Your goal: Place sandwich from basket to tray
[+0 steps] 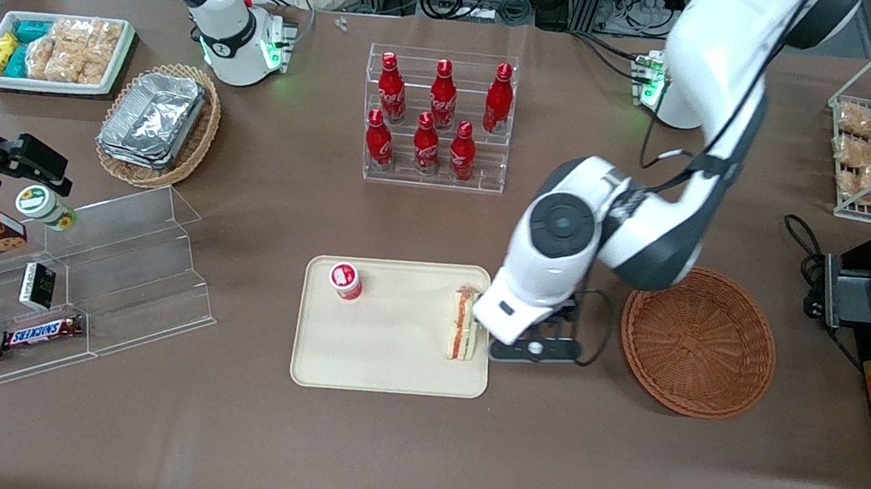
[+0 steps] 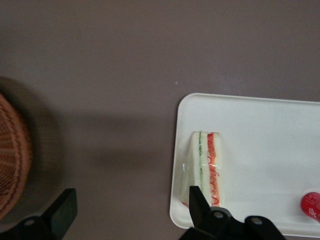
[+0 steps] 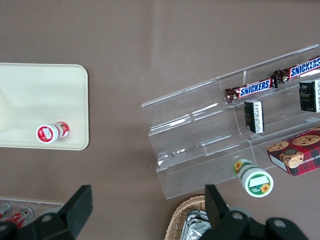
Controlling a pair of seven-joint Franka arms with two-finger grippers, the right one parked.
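We saw a white-bread sandwich [image 1: 463, 325] with red-orange and green stripes on the beige tray [image 1: 378, 363]. Beside the tray sat a reddish-brown woven basket [image 1: 698, 343]. The black-fingered gripper [image 2: 131, 212] hung above the tray's edge. A red-and-white cup [image 1: 345, 280] lay on the tray.

The sandwich [image 1: 463, 324] [image 2: 202, 165] lay on the tray [image 1: 387, 356] [image 2: 265, 125], along the tray's edge nearest the basket [image 1: 698, 343] [image 2: 12, 160]. A small cup [image 1: 345, 280] [image 2: 311, 204] stood on the same tray, toward the parked arm's end. The basket sat on the table just beside the tray, toward the working arm's end. The gripper [image 1: 531, 345] [image 2: 131, 210], fingers spread, hovered over the tray's edge between sandwich and basket. A bottle rack [image 1: 438, 120] stood farther from the front camera than the tray.
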